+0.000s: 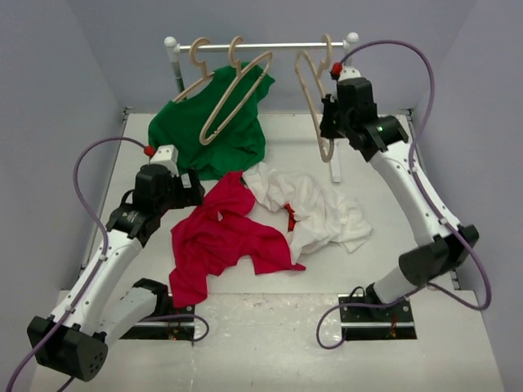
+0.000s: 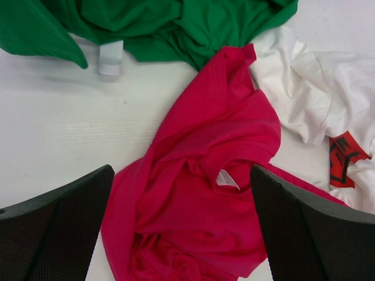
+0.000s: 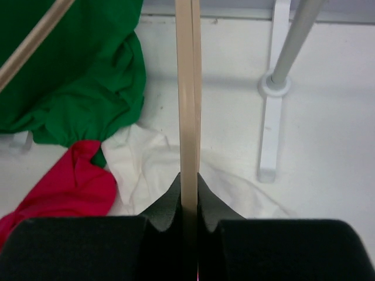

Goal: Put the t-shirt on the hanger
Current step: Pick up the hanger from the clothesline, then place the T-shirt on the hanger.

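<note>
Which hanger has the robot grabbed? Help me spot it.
Look at the rail at the back. The hanger is the rightmost of three beige ones there. Only it is pinched by the right gripper; one of the other two holds the green shirt.

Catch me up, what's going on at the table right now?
The right tool is shut on a wooden hanger that hangs from the rail at the back. The left tool is open, hovering above the red t-shirt near its collar, not gripping it. A white t-shirt lies crumpled beside the red one, and a green t-shirt hangs on the leftmost hanger. Nothing is on the held hanger yet.
</note>
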{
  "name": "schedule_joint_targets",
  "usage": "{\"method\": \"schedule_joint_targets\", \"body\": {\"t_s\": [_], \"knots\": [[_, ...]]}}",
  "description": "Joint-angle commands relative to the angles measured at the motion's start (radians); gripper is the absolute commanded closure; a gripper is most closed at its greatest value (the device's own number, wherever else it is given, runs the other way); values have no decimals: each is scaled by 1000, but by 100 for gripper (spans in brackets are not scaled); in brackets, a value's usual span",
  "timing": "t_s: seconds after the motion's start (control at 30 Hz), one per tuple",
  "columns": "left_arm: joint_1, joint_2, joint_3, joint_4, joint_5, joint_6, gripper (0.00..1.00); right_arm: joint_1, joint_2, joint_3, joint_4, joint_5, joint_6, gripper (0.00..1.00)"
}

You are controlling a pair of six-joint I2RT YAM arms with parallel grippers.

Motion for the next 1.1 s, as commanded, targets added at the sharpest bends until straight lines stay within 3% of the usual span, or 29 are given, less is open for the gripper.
{"method": "schedule_joint_targets", "body": {"t_s": [0.0,0.17,0.33,0.4,0.53,0.6,0.83,0.93,1.0,1.07], "knots": [[-33,98,20,13,61,-69,2,6,-263,-326,84,-51,34,100],[-164,244,-5,27,-48,-101,14,6,-551,-550,71,-30,49,100],[-304,381,26,37,-151,-153,40,6,-681,-608,23,-29,31,100],[-325,439,37,44,-198,-169,46,6,-709,-617,23,-36,24,100],[-361,531,88,46,-264,-136,50,6,-757,-635,19,-67,20,100],[-381,558,123,25,-299,-129,41,6,-768,-644,19,-74,17,100],[-433,673,216,-51,-407,-61,39,6,-798,-676,40,-142,17,100],[-511,702,273,-104,-442,9,39,6,-803,-686,35,-146,9,100],[-544,713,307,-126,-449,71,44,5,-809,-691,37,-151,9,100],[-548,746,350,-172,-438,145,63,6,-817,-697,43,-161,7,100]]}}
